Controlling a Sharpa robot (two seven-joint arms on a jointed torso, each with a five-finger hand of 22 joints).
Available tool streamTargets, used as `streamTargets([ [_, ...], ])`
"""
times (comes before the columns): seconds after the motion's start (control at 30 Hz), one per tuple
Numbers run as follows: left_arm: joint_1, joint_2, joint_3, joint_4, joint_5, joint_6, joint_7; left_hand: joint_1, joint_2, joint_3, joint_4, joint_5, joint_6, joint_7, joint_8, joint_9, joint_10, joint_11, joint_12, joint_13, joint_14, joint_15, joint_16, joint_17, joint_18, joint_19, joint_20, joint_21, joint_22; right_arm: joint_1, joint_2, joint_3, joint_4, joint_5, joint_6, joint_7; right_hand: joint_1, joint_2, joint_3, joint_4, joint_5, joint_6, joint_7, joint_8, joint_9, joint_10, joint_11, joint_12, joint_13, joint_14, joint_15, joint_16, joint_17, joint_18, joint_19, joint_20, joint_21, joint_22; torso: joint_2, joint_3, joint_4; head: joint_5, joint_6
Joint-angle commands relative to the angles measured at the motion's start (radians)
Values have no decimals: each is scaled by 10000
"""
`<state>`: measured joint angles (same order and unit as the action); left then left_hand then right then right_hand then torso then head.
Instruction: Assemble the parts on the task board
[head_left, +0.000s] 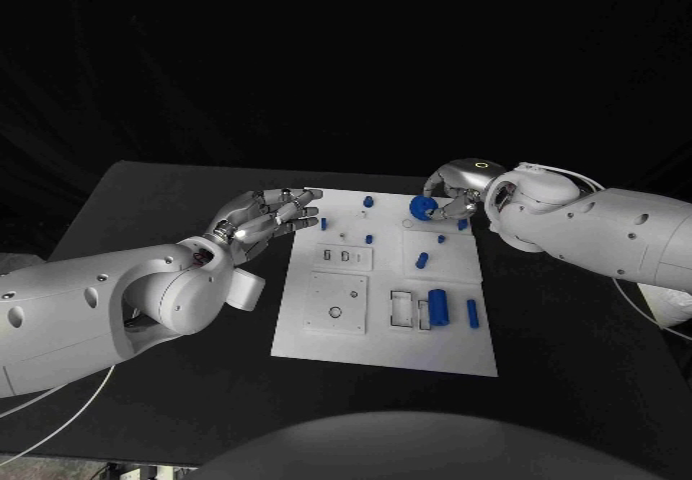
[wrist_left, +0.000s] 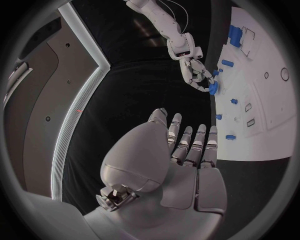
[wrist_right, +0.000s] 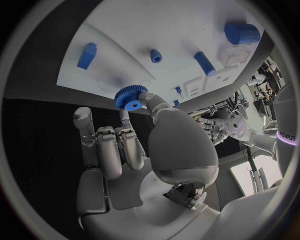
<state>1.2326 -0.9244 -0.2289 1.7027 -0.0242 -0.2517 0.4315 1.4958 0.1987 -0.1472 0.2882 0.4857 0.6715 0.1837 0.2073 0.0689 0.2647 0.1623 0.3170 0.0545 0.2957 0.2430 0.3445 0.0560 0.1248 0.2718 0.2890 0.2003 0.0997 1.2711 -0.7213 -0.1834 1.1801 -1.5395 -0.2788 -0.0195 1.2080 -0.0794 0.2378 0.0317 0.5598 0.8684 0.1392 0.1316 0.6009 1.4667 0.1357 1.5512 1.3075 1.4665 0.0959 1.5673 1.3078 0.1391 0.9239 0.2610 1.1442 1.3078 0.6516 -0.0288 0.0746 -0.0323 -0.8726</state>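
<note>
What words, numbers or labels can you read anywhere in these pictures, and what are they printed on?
No text can be read.
The white task board bears no print, only recesses and outlines.
The small blue parts, such as the blue toothed gear pinched by the right hand, are unmarked.
The left hand and both white arms show no readable label.
A few dark letters on a white casing in the right wrist view are too small to read.

The right hand (head_left: 459, 190) hides part of the blue gear (head_left: 421, 207) it pinches.

White rounded arms (head_left: 101, 300), thin white cables, silver hand (head_left: 267, 218) each.
</note>
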Motion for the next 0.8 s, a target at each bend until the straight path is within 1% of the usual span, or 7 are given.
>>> streamTargets([
  [0.03,2,9,7,11,-49,198,4,128,-9,62,16,52,-25,70,67,-7,7,53,37,7,40,4,34,17,-143,52,23,41,1,74,90,-2,166,89,-82,117,-66,-8,24,21,30,52,8,7,13,350,-87,38,2447,1043,-37,34,2630,-143,65,0,66,968,0,3,5,-3,0],
  [0.27,2,48,7,-11,-49,220,-29,130,-8,64,17,52,-26,72,68,-7,11,56,42,8,43,6,38,17,-143,51,23,40,1,140,487,-1,213,261,316,116,-106,2,49,56,0,7,34,-38,8,301,-79,26,2433,1043,-29,34,2630,-129,17,-5,43,953,-6,-10,16,-41,0],
  [0.33,2,65,7,-22,-49,233,-39,135,-5,71,19,53,-27,80,73,-7,25,65,61,11,52,13,52,19,-144,47,24,39,-1,150,655,0,183,291,428,107,-107,6,56,58,-7,-3,37,-47,6,286,-78,23,2429,1043,-28,34,2630,-127,8,-6,39,950,-6,-10,2,-36,0],
  [0.43,2,75,7,-28,-49,240,-44,141,-2,79,21,54,-25,92,81,-6,45,81,85,15,57,18,62,19,-145,48,24,40,-1,162,919,2,89,312,589,85,-108,11,66,61,-14,-16,40,-59,4,254,-76,15,2420,1043,-26,34,2630,-124,-11,-7,28,944,-13,-13,9,-55,0],
  [0.6,2,74,7,-30,-49,222,-33,141,-2,79,21,54,-25,92,81,-6,45,81,85,15,57,18,62,19,-145,48,24,40,-1,172,1357,6,-207,321,740,66,-108,18,76,63,-21,-29,42,-70,2,209,-75,4,2407,1043,-25,34,2630,-120,-33,-7,16,938,-9,-4,16,-68,0],
  [0.8,3,52,7,-5,-50,204,-42,147,-3,84,21,54,-25,98,86,-6,47,88,88,15,66,19,76,20,-146,57,24,48,2,137,1988,7,-783,321,863,63,-99,28,97,60,-24,-47,48,-87,-1,162,-72,-7,2394,1043,-21,34,2630,-122,-28,-9,23,940,20,5,20,-35,0],
])
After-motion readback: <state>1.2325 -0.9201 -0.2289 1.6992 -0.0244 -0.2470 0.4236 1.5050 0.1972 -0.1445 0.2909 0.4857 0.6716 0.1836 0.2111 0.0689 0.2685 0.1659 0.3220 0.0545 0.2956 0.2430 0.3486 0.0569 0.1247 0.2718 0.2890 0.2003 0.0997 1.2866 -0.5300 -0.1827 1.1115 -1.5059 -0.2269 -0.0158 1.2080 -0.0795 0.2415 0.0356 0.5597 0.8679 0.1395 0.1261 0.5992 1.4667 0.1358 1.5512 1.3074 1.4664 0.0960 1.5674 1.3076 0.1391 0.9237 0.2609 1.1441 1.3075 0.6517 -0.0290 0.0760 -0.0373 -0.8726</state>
